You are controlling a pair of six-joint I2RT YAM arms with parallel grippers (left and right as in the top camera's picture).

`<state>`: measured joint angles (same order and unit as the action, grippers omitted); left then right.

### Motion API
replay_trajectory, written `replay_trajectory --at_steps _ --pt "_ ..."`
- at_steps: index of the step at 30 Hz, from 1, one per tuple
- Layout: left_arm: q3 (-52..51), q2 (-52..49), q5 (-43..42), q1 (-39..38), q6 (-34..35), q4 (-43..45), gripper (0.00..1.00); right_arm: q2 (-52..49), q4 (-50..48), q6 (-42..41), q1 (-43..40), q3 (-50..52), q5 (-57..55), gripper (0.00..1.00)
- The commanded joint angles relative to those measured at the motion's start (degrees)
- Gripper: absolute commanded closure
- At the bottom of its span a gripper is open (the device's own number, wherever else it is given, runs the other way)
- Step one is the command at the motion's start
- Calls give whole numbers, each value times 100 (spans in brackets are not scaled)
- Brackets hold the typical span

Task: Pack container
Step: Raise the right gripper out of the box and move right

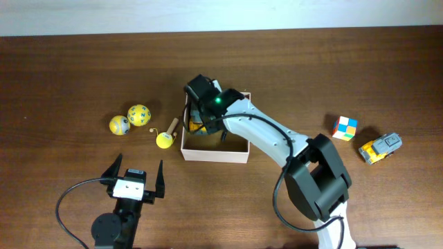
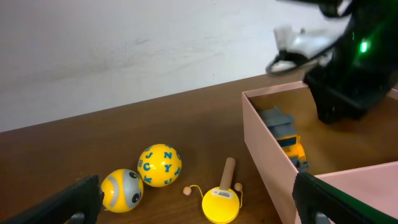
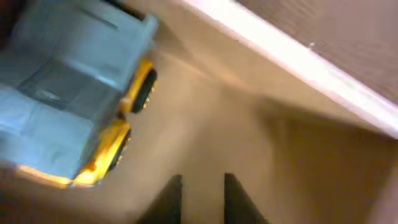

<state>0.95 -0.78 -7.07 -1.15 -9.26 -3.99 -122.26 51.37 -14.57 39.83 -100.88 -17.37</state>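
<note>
The container (image 1: 214, 153) sat mid-frame on the brown wooden worktop (image 1: 69, 69), with a grey-and-yellow toy truck (image 3: 68, 93) lying by its left wall. The right hand (image 3: 202, 183) hung inside it, fingers slightly parted and empty. The left hand (image 1: 136, 171), lower left, stood wide open. A pale wall (image 2: 124, 50) rose behind.

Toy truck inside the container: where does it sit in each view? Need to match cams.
Overhead: toy truck in the left part of the container, mostly hidden under the right arm; only a grey and yellow bit shows.
Left wrist: right of centre, along the inner wall.
Right wrist: upper left, on the container floor.
Shared landmark: the container's white wall.
</note>
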Motion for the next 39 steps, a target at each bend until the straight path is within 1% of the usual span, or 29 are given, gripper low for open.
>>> replay_trajectory --at_steps 1,3,6,9,12,16,22,26,30,32,34,39 --pt "-44 48 22 20 -72 9 1 584 363 61 20 -597 -129 63" --pt "-44 48 22 20 -72 9 1 741 710 59 15 -892 -131 53" --pt "-44 48 22 20 -72 9 1 984 1290 9 15 -1421 -136 34" --pt "-44 48 22 20 -72 9 1 1196 1869 -267 -52 -1893 -138 21" --pt "-44 48 22 20 -72 9 1 1408 2542 -688 -295 -2291 -140 20" --pt "-44 48 22 20 -72 9 1 1733 3261 -1176 -922 -2393 -199 20" --pt "-44 48 22 20 -72 9 1 2022 4166 -1211 -2234 -2393 -195 20" --pt "-44 48 22 20 -72 9 1 2065 4557 -1338 -3038 -2391 -105 20" --pt "-44 48 22 20 -72 9 1 2070 4594 -1589 -3807 -2247 223 20" --pt "-44 48 22 20 -72 9 1 2070 4594 -1937 -4142 -2133 328 20" --pt "-44 48 22 20 -72 9 1 2070 4548 -2256 -4413 -1996 389 22" --pt "-44 48 22 20 -72 9 1 2070 4308 -2793 -4918 -1427 385 22"
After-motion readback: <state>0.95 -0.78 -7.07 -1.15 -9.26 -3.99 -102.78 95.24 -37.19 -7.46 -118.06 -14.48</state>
